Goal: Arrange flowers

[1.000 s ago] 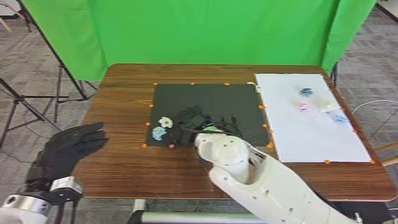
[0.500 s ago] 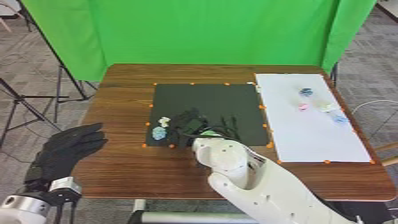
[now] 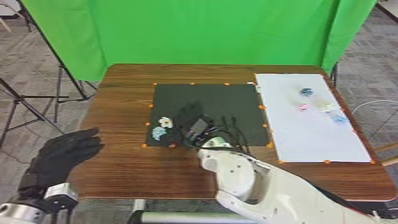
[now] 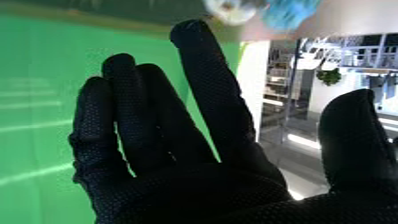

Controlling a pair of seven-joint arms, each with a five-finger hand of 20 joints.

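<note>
We are finding the right hand [image 4: 191, 192] empty and spread wide over the black mat [image 3: 213, 95], its thumb standing apart, presumably to admit a bloom, though dark glove against dark mat is leaving its exact clearance uncertain. Beside it, the white flower [image 3: 165, 121] and the blue flower [image 3: 159, 133] are lying near the mat's left edge, probably awaiting transfer, while four other blooms [image 3: 306, 92] are occupying the white sheet [image 3: 311, 142], seemingly the arranging area; the left hand [image 3: 64, 154] is hanging aside, nearly closed, leaving working room.

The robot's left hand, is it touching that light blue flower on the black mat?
Apart: in the head view, brown table shows between the left hand and the light blue flower.
</note>
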